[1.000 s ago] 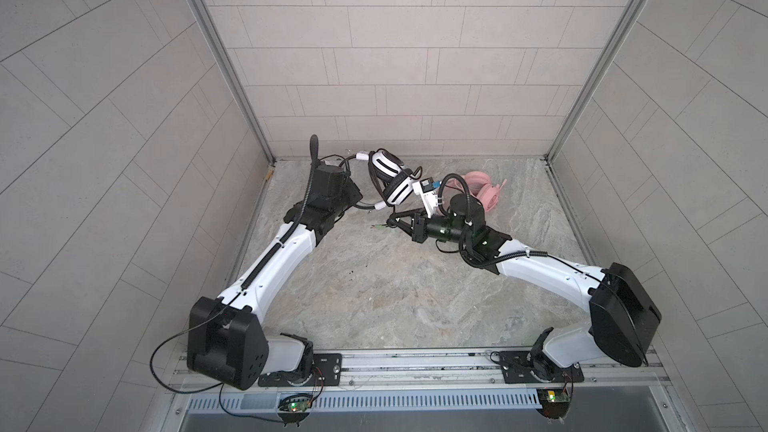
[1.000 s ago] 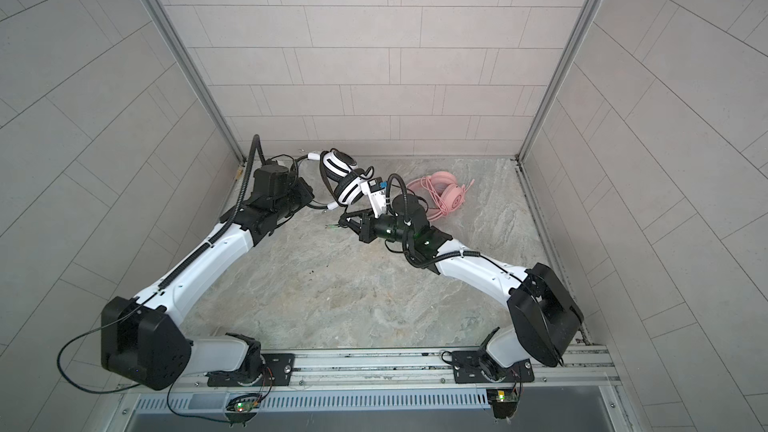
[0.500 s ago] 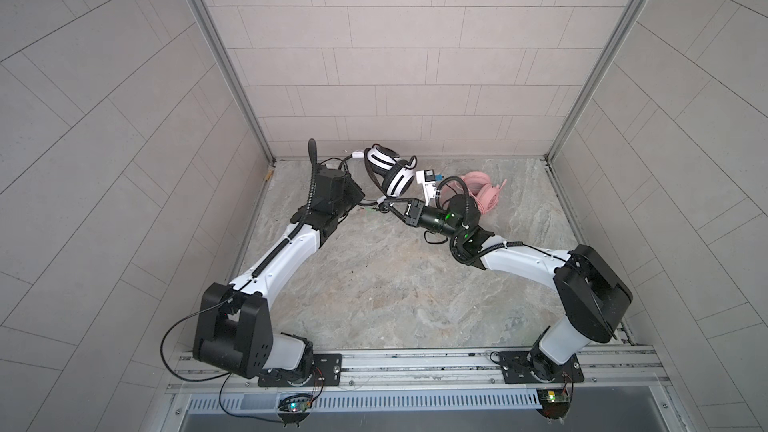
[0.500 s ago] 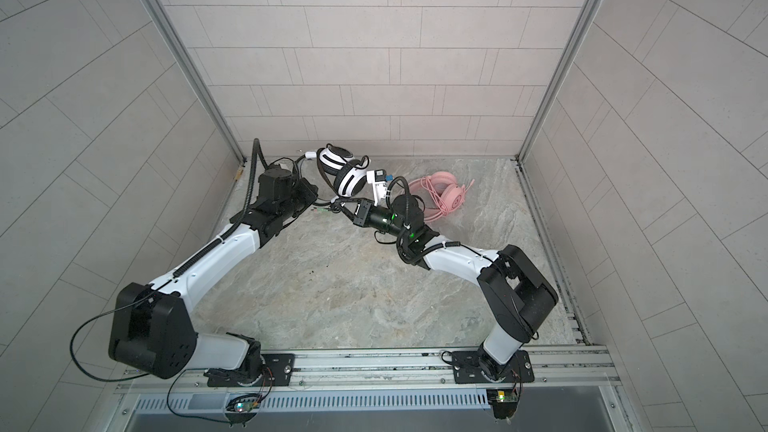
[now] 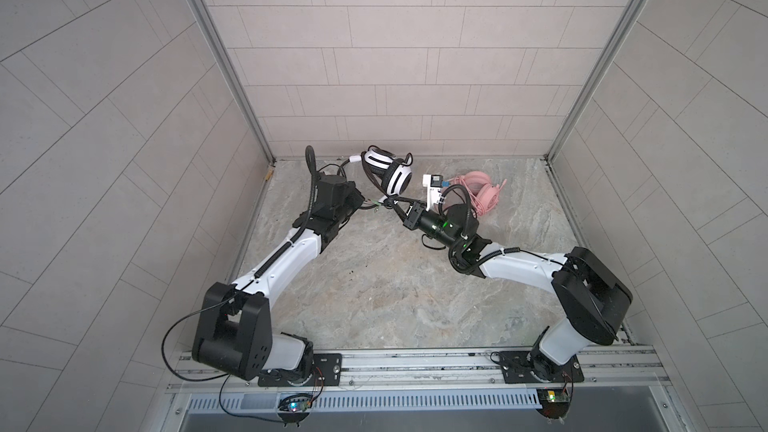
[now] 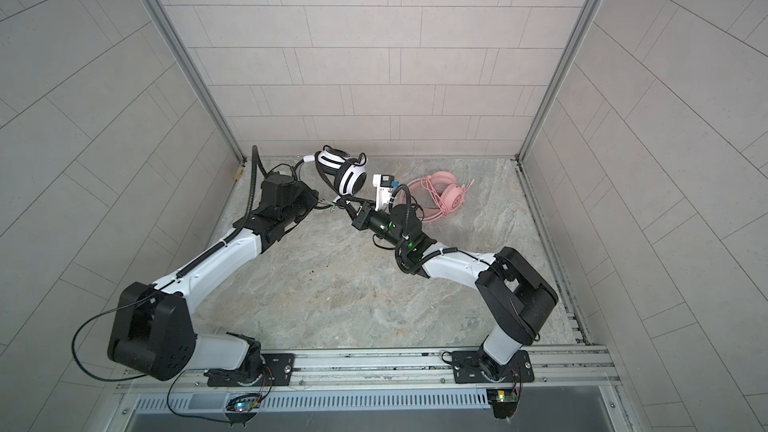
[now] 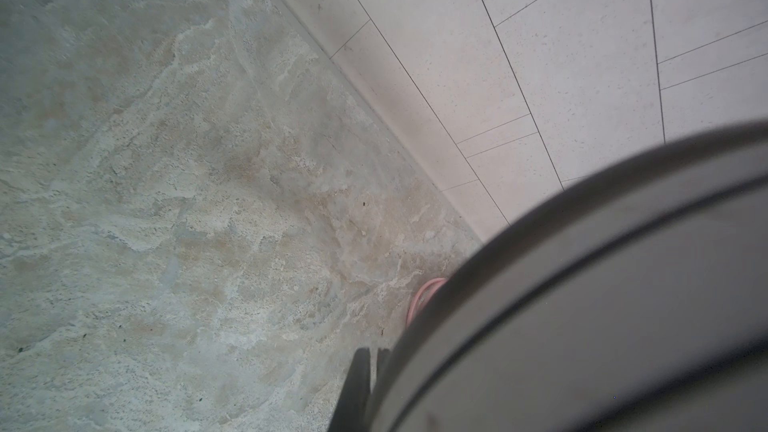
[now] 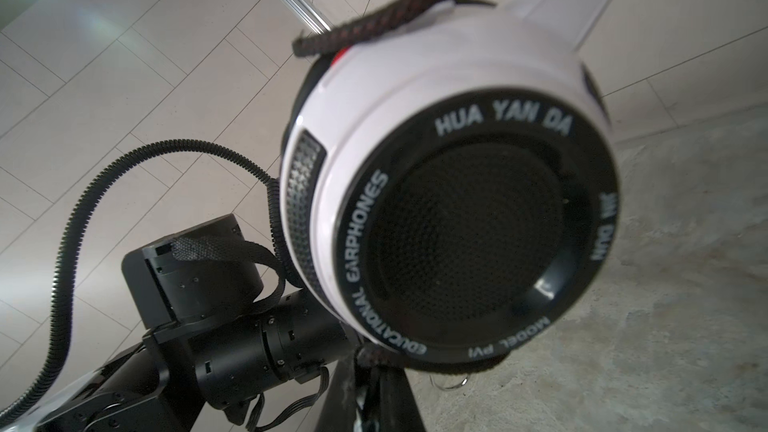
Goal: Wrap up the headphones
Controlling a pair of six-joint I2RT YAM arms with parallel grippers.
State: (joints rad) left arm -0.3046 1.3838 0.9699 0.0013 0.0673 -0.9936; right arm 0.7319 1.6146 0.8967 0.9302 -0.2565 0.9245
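Looking at your right end effector (image 5: 394,204), you find its fingers pressed together on the black cable (image 8: 376,357), just beneath the white-and-black headset (image 5: 392,176). Your left end effector (image 5: 366,206) is closed too, near the right one; what it grips you cannot tell. The pink headset (image 5: 482,191) lies on the tabletop (image 5: 374,284) just behind the right end effector.

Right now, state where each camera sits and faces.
Top views: above the front rail, looking down toward the back wall; left arm and right arm whole.
Left wrist: on the left arm, facing floor and wall base; a dark blur fills one corner, own body unclear.
Right wrist: on the right arm, facing the white headset close; its fingers, pinching a cable, and the left arm show.
Shared: that headset, in top views too.
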